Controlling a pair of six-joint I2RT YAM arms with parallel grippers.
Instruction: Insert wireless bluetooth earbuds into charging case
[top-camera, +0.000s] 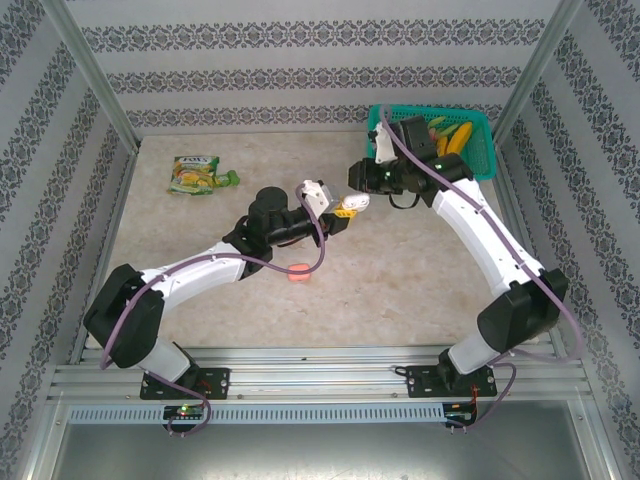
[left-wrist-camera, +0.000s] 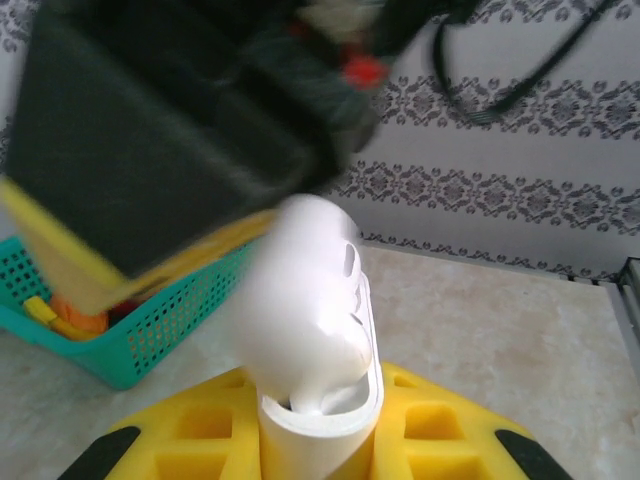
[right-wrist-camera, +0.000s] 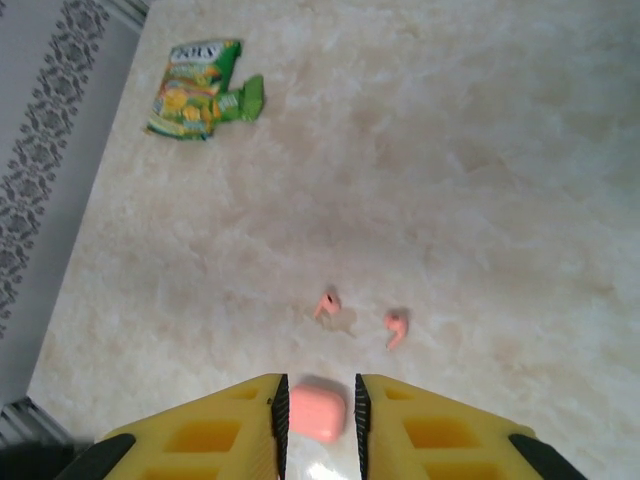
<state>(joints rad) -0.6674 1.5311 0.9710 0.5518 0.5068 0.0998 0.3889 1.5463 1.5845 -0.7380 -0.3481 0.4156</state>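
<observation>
**Holding a white case up between the two arms**

From above, we see the left gripper (top-camera: 345, 208) pinching a white case (top-camera: 357, 202), raised over the middle of the table (top-camera: 420, 290). The right gripper (top-camera: 360, 178) hangs just beside that case, on its far side. A pink case (top-camera: 298, 272) lies on the table closer to the arm bases, beside the left arm. A snack packet (top-camera: 198, 176) lies at the far left, and a green basket (top-camera: 488, 160) sits in the far right corner.

On the left wrist, we see yellow fingers (left-wrist-camera: 440, 435) pressed against the body of the white case, which stands upright with its lid swung open. A dark, blurred part of the right arm looms above it.

On the right wrist, we look down on one pink earbud (right-wrist-camera: 327, 303) and a second pink earbud (right-wrist-camera: 396, 328). Both lie on the bare table, near each other but apart. The pink case lies close by and shows through the slit between the right fingers (right-wrist-camera: 235, 425). Those fingers stand close together, and they hold nothing
</observation>
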